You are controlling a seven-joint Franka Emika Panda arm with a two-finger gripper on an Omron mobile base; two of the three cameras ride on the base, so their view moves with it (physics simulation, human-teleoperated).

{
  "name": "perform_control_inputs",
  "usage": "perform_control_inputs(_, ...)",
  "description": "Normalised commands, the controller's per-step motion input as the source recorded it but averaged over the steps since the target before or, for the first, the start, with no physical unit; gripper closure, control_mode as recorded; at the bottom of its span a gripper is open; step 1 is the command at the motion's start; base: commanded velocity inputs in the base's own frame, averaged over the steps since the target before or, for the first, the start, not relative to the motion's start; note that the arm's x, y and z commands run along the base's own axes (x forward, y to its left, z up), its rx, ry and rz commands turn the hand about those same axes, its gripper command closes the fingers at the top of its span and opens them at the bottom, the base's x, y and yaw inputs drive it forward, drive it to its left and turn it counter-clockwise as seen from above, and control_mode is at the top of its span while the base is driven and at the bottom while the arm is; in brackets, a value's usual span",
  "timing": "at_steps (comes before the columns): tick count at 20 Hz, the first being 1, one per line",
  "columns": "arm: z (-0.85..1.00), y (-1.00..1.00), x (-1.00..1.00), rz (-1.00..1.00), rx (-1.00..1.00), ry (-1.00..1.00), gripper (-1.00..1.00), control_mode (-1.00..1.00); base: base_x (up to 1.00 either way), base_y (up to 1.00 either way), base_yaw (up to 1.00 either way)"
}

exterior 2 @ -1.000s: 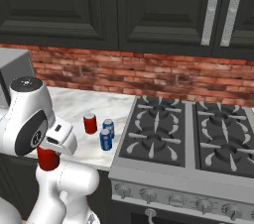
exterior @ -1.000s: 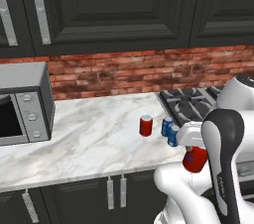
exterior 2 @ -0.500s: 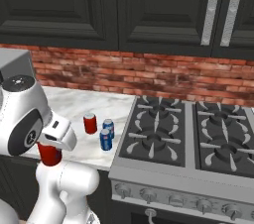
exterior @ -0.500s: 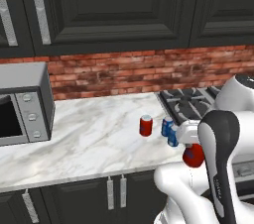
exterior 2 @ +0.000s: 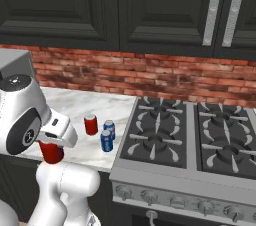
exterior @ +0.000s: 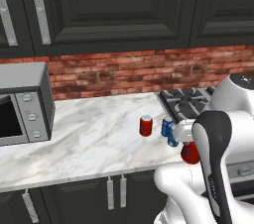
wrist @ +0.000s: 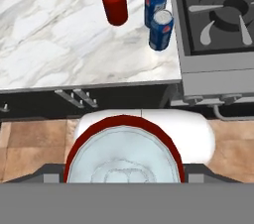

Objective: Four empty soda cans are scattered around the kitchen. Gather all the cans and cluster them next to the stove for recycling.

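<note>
Nothing on the worktop point(exterior: 89, 143) is shifting between frames; only the arm is drifting slightly. The claw point(exterior 2: 51, 147) is pinching a red can point(exterior 2: 51, 152) above worktop level. It needs moving over the edge and setting upright beside the three cans point(wrist: 151, 15) near the stove point(exterior 2: 200, 140) without toppling them.

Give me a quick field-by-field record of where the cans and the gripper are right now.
cans on counter: one red soda can and two blue soda cans, all upright
cluster position: on the white marble counter, beside the left edge of the stainless steel gas stove
spacing: the blue pair close together; the red one a little apart, on the side away from the stove
held can: a fourth red soda can with a silver top, in the gripper
gripper position: in front of the counter edge, not yet over it
</note>
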Motion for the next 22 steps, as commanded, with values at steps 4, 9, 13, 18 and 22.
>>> perform_control_inputs(4, -0.17, 0.0, 0.08, 0.02, -0.02, -0.12, 1.0, -1.0, 0.0, 0.0, 0.0)
perform_control_inputs(9, -0.39, 0.01, 0.41, 0.0, -0.03, -0.04, 1.0, -1.0, 0.0, 0.0, 0.0)
perform_control_inputs(13, -0.46, 0.0, 0.45, 0.0, -0.02, -0.01, 1.0, -1.0, 0.0, 0.0, 0.0)
perform_control_inputs(18, -0.43, 0.0, 0.42, 0.0, 0.0, 0.0, 1.0, -1.0, 0.0, 0.0, 0.0)
perform_control_inputs(22, -0.41, 0.0, 0.34, 0.0, 0.0, -0.04, 1.0, -1.0, 0.0, 0.0, 0.0)
